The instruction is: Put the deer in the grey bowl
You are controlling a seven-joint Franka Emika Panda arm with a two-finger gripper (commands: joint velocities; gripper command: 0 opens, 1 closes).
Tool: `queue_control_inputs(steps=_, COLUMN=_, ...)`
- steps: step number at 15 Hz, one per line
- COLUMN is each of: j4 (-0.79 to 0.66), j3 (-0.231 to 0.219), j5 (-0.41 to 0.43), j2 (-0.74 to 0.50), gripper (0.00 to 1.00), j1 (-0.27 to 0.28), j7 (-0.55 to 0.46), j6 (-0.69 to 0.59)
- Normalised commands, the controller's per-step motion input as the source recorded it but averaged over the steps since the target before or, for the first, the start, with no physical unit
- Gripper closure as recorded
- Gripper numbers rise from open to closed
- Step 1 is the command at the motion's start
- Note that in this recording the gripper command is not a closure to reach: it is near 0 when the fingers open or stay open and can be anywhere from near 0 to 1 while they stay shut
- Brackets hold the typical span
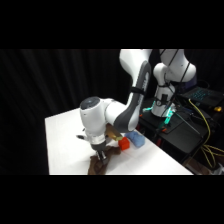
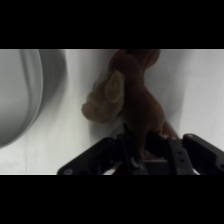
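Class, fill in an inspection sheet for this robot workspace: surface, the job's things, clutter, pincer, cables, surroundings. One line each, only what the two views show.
Surface: white table, bare where visible.
Job's things: brown deer lies on the table beside the grey bowl, not in it; part of the bowl is cut off in the wrist view.
Clutter: small red cube and blue cylinder behind the arm.
Pincer: pincer is down at the deer; the deer's body reaches into its linkage; open or shut cannot be told.
Cables: yellow cables run over the black equipment to the right.
Surroundings: black curtain behind.
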Motion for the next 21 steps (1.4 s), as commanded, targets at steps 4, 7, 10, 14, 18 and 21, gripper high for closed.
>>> queue_control_inputs(steps=4, j4=-0.26, j3=-0.044, j5=-0.030, j2=-0.72, gripper=0.38, j1=-0.033, j7=-0.11, j6=-0.53)
queue_control_inputs(steps=7, j4=-0.09, j3=-0.019, j5=-0.044, j2=-0.51, gripper=0.38, j1=-0.094, j7=-0.13, j6=-0.41)
queue_control_inputs(steps=10, j4=-0.01, j3=-0.038, j5=-0.077, j2=-0.23, gripper=0.38, j1=-0.120, j7=-0.15, j6=-0.21)
queue_control_inputs(steps=14, j4=-0.12, j3=-0.060, j5=-0.067, j2=-0.19, gripper=0.38, j1=-0.143, j7=-0.19, j6=-0.06)
queue_control_inputs(steps=18, j4=-0.39, j3=-0.063, j5=-0.049, j2=-0.42, gripper=0.38, j1=-0.129, j7=-0.19, j6=0.00)
queue_control_inputs(steps=21, j4=-0.49, j3=-0.033, j5=-0.025, j2=-0.45, gripper=0.38, j1=-0.079, j7=-0.14, j6=0.04)
